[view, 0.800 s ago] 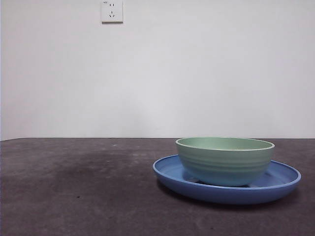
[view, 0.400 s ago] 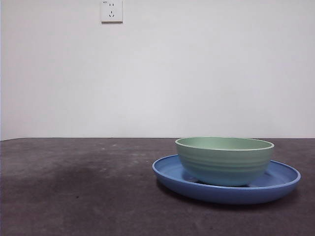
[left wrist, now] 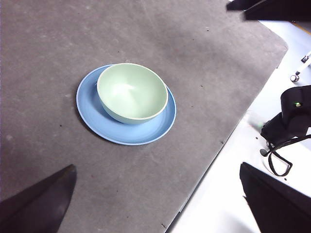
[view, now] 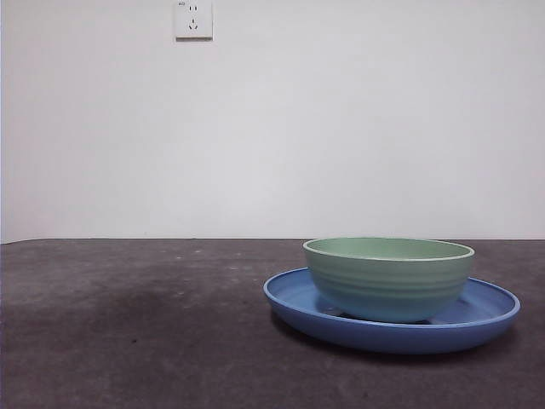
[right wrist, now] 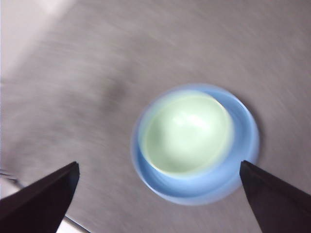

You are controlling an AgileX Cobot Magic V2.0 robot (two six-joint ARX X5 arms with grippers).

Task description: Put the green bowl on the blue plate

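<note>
The green bowl [view: 389, 277] stands upright inside the blue plate [view: 481, 322] at the right of the front view. In the left wrist view the bowl [left wrist: 132, 92] sits on the plate [left wrist: 160, 128], toward one side of it. The right wrist view is blurred and shows the bowl [right wrist: 187, 133] on the plate [right wrist: 243, 160] from high above. My left gripper [left wrist: 160, 204] is open and empty, well above the table and away from the dishes. My right gripper [right wrist: 160, 199] is open and empty, high over the table and away from the plate. Neither gripper shows in the front view.
The dishes stand on a dark grey mat [view: 128, 324]. Its edge [left wrist: 228, 141] shows in the left wrist view, with white surface and a black robot base [left wrist: 289, 121] beyond. A wall socket [view: 193, 19] is on the white wall behind.
</note>
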